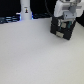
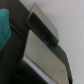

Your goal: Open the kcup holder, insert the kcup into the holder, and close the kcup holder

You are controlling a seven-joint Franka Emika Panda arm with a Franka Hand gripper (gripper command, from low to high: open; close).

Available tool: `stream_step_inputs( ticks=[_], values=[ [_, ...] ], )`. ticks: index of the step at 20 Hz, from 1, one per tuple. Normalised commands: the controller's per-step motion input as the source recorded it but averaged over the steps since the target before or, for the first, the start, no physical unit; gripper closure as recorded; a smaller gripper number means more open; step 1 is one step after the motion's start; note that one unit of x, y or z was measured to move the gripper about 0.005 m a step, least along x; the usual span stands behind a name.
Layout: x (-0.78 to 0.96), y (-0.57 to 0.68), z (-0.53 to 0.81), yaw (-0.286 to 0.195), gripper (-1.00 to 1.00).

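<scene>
The kcup holder [image 1: 62,28] is a black box at the back of the white table, toward the exterior view's right. Pale parts show on its front. My gripper [image 1: 65,18] hangs straight over it, white body above, fingertips down at its top. The exterior view does not show how the jaws stand. The wrist view is blurred and very close: black box surfaces and a pale grey panel of the holder [image 2: 47,55]. A teal-green patch [image 2: 4,30] sits at the picture's edge. It may be the kcup's green top, but it is too blurred to tell.
A white upright bottle-like object [image 1: 25,12] with a blue glow at its base stands at the back, toward the exterior view's left. Dark clutter lines the table's [image 1: 35,57] far edge behind it.
</scene>
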Motion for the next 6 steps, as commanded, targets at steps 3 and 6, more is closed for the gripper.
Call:
stream_step_inputs(
  ticks=[3,6],
  values=[
    [0.09,0.08,0.56,0.014,-1.0],
    [0.01,-0.01,0.01,-0.001,-1.0]
  ],
)
